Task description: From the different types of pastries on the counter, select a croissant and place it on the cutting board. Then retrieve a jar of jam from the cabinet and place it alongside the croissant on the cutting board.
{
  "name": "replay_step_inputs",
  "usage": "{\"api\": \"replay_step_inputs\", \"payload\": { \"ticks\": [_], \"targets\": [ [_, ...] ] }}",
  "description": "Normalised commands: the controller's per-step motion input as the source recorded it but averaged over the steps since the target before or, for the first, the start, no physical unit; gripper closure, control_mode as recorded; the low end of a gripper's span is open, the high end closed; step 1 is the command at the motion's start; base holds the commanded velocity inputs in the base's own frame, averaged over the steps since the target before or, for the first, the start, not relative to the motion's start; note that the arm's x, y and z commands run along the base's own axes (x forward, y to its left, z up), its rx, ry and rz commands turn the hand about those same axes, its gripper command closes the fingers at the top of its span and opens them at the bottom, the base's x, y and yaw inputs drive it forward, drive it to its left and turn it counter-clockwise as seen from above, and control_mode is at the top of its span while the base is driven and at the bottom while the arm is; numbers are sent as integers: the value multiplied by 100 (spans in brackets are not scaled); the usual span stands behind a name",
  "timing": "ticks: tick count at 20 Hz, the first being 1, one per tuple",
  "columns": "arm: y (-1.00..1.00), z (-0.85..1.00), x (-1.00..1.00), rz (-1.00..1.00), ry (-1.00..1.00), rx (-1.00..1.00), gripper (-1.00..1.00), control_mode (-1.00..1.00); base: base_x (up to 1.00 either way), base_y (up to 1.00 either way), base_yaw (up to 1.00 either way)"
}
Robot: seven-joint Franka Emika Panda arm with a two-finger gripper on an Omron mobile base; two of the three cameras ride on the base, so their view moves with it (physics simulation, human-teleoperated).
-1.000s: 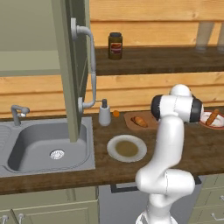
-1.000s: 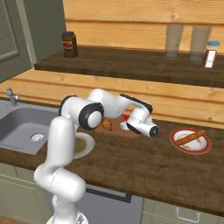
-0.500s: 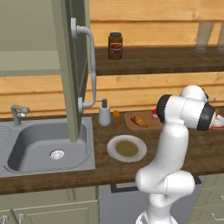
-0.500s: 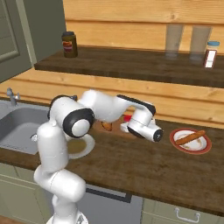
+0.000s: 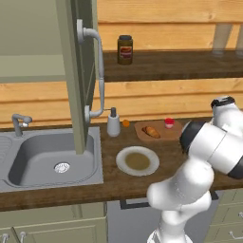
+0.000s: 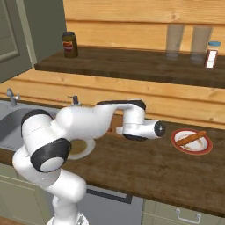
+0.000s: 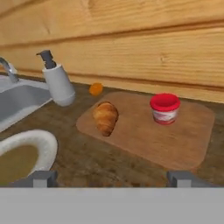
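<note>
Hand view gives you the clearest read: the croissant [image 7: 105, 117] lies on the left part of the board [image 7: 175, 144], and the jam jar [image 7: 165, 108] stands upright on the same board to its right, apart from the pastry with bare wood between them. Both fingertips [image 7: 41, 178] of the end effector [image 7: 111, 179] show at the bottom, spread wide with nothing between them, so it is open and carrying nothing. It sits back from the board, looking along the worktop [image 7: 105, 168] at it.

Left base view agrees: croissant [image 5: 152, 131] and jar [image 5: 169, 123] both rest on the board [image 5: 142, 127], just right of the soap dispenser [image 5: 113, 124], with the round plate [image 5: 137, 161] nearer you. The cabinet [image 5: 71, 71] door stands open above the sink [image 5: 47, 161].

Judging by this, both placements look done; you are at the tail of the task, clearing away from the board. What's left calls for little: keep the arm's path away from the jar, which would tip or slide if brushed, and away from the dispenser and plate rim on the left. Nothing here needs regrasping unless you think the jar sits too near the board's far edge; from these views it looks fully on the wood. The small orange thing [image 7: 96, 89] by the wall is off the board and can stay.
</note>
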Motion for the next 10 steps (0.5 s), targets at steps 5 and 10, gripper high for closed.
{"api": "replay_step_inputs", "payload": {
  "ticks": [5,10],
  "targets": [
    [40,23,-90,-6,58,-2,-100,-100,0,0,0],
    [40,33,-80,-5,54,0,-100,-100,0,0,0]
  ]
}}
